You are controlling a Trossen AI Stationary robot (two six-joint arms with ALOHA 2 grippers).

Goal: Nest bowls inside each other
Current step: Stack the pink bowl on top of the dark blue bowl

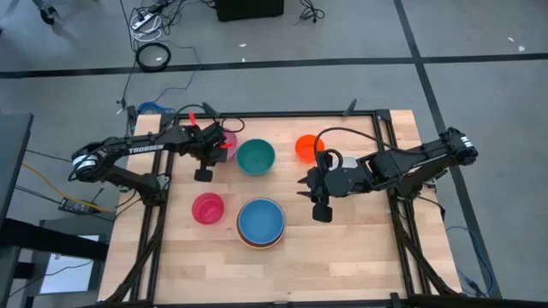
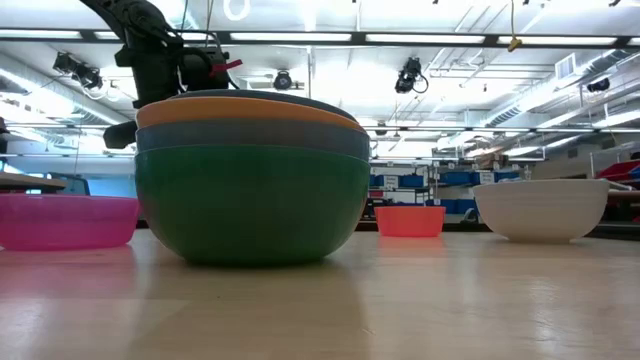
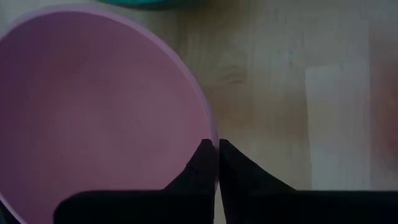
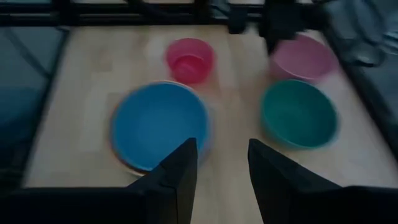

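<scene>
A pale pink bowl [image 1: 228, 140] stands at the far left of the table, with my left gripper [image 1: 216, 151] shut on its rim. Beside it is a teal bowl [image 1: 255, 156], then a small orange bowl [image 1: 306, 148]. A small red-pink bowl [image 1: 208, 208] sits nearer the front. Next to that is a nested stack with a blue bowl [image 1: 261, 221] innermost. The low view shows a white bowl [image 2: 540, 208] at the right. My right gripper [image 4: 221, 162] hangs open above the table's middle right and holds nothing. My left gripper [image 3: 217, 155] pinches the pink bowl's rim [image 3: 210, 127], one finger [image 3: 200, 160] inside the bowl and one outside. The fingers come steeply from above, on the side of the bowl toward the table's front edge. I cannot tell whether the bowl is off the table.
Bare wood lies along the near edge and at the right of the stack [image 2: 250, 190]. Black frame rails [image 1: 154, 239] run along the table's left and right sides. My right arm [image 1: 394, 162] reaches in over the far right part.
</scene>
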